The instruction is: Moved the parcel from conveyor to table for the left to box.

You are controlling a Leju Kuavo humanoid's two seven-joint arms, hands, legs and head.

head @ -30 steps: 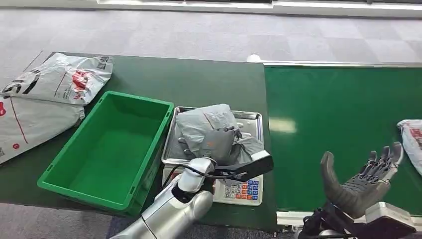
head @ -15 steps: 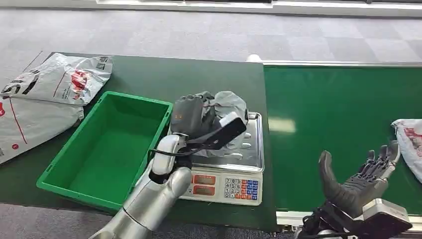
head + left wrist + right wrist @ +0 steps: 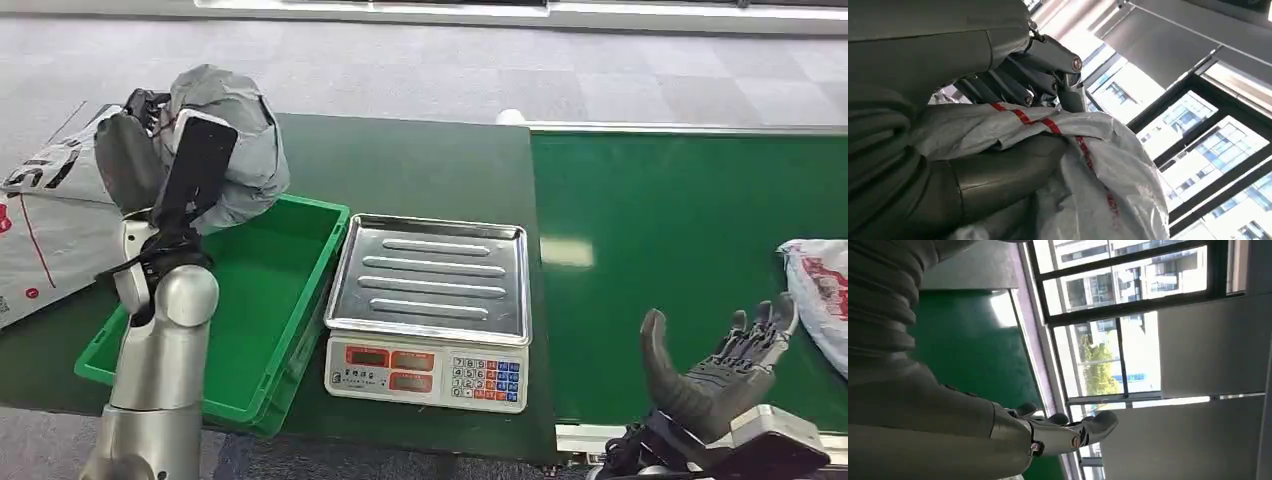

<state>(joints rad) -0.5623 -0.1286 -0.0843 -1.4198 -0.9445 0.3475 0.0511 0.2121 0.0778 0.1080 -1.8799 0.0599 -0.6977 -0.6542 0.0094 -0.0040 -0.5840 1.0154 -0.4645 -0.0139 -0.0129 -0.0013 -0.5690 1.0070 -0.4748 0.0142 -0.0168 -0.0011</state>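
My left hand (image 3: 140,150) grips a grey plastic parcel (image 3: 240,140) and holds it up over the far left corner of the green box (image 3: 240,330). In the left wrist view the fingers (image 3: 1038,65) wrap the crumpled grey wrap of the parcel (image 3: 1088,165), which carries a red stripe. The scale's steel tray (image 3: 435,275) is bare. My right hand (image 3: 715,375) is open, palm up, above the near edge of the green conveyor (image 3: 680,220). A white parcel with red print (image 3: 820,290) lies on the belt at the right edge, just beyond that hand.
The scale (image 3: 430,375) stands on the dark green table (image 3: 400,165) right of the box. Two white printed bags (image 3: 110,160) lie at the table's left end, behind and beside the box. Grey floor lies beyond the table.
My left hand lifted the grey parcel off the scale tray and swung it left and up over the green box. The white parcel on the belt crept left toward my right hand.
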